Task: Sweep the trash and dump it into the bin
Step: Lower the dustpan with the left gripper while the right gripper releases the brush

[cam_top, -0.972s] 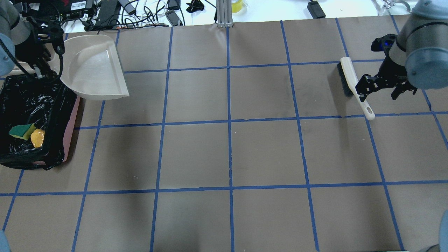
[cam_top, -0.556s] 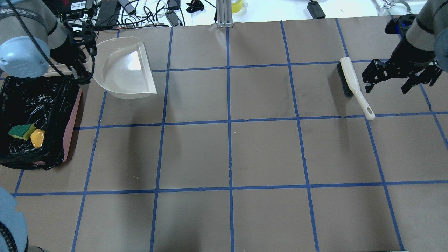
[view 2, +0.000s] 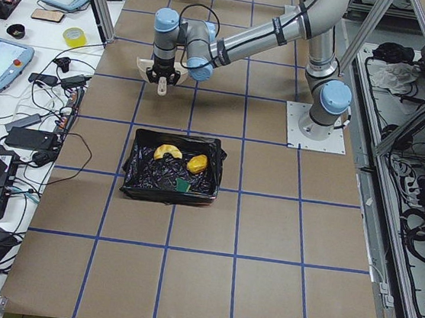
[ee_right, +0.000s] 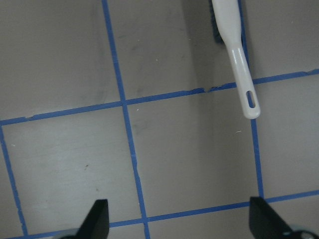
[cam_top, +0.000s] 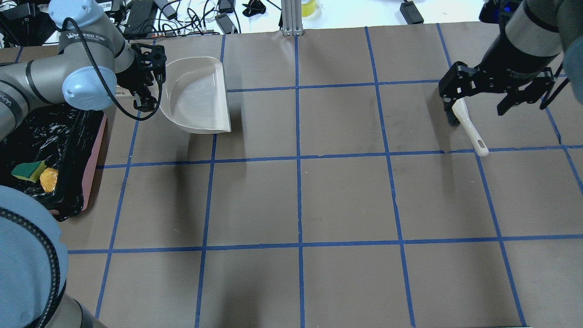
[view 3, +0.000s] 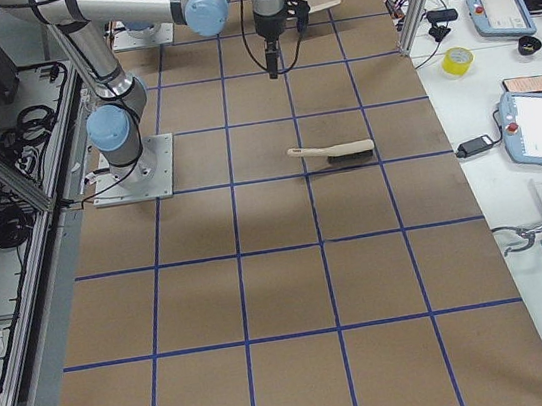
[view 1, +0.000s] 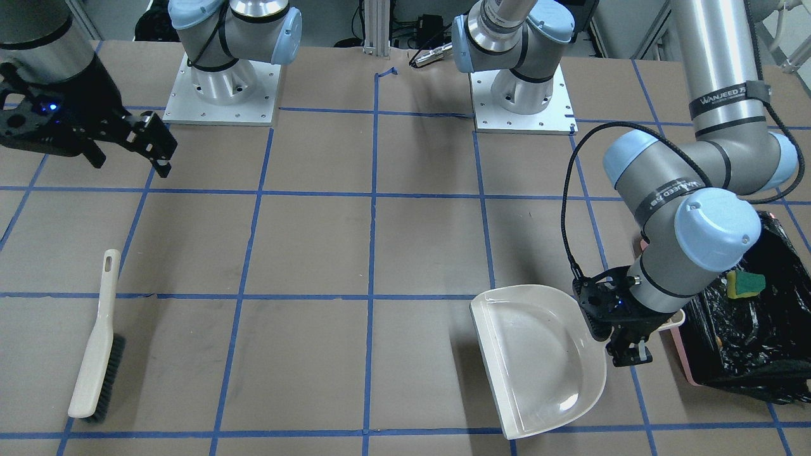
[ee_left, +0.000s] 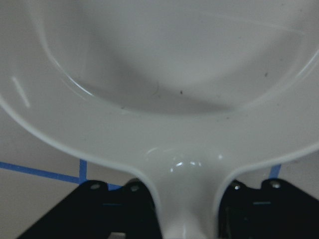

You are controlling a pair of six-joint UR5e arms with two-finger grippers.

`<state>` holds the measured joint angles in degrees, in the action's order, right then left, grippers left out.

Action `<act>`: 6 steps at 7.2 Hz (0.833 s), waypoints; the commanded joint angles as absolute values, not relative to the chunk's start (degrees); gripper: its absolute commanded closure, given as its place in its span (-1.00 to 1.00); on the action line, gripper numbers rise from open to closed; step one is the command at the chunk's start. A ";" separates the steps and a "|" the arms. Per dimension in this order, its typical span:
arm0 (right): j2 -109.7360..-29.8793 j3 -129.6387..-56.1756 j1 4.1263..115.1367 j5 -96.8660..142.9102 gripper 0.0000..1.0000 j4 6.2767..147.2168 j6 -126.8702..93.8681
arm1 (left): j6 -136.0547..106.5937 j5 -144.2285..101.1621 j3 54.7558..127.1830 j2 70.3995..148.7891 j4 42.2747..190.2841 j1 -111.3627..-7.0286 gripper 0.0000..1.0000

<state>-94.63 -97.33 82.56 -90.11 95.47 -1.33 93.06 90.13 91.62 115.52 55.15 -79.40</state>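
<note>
The bin [cam_top: 93, 166] is pink with a black bag and stands at the table's left edge; it also shows in the front view [view 1: 747, 342] and the left view [view 2: 134, 185]. In it lie the yellow-and-green sponge [cam_top: 27, 171], the potato-like piece [cam_top: 49, 179] and the croissant-like piece [view 2: 169, 152]. My left gripper [cam_top: 146, 84] is shut on the handle of the beige dustpan [cam_top: 196, 98], which is empty and to the right of the bin. The wrist view shows the handle [ee_left: 187, 219] between the fingers. My right gripper [cam_top: 478, 96] is open and empty, above the brush [cam_top: 471, 132].
The beige brush [view 1: 95, 354] lies flat on the table at the far right, handle toward the robot; it also shows in the right wrist view [ee_right: 232, 40]. Cables, tape and tablets lie along the table's far edge [cam_top: 191, 18]. Blue tape lines grid the brown table.
My left arm has carried the dustpan to the right, away from the bin. My right gripper has risen and moved back over the brush, which stays on the table.
</note>
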 commanded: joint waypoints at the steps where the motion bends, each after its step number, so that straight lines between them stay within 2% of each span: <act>1: -95.19 -97.47 88.40 -90.09 -1.00 95.10 -6.32 | 93.87 90.09 91.67 118.12 52.56 -79.63 1.00; 6: -94.57 -98.17 92.37 -90.26 -1.00 95.10 -5.45 | 93.25 90.09 93.07 120.05 50.73 -81.74 1.00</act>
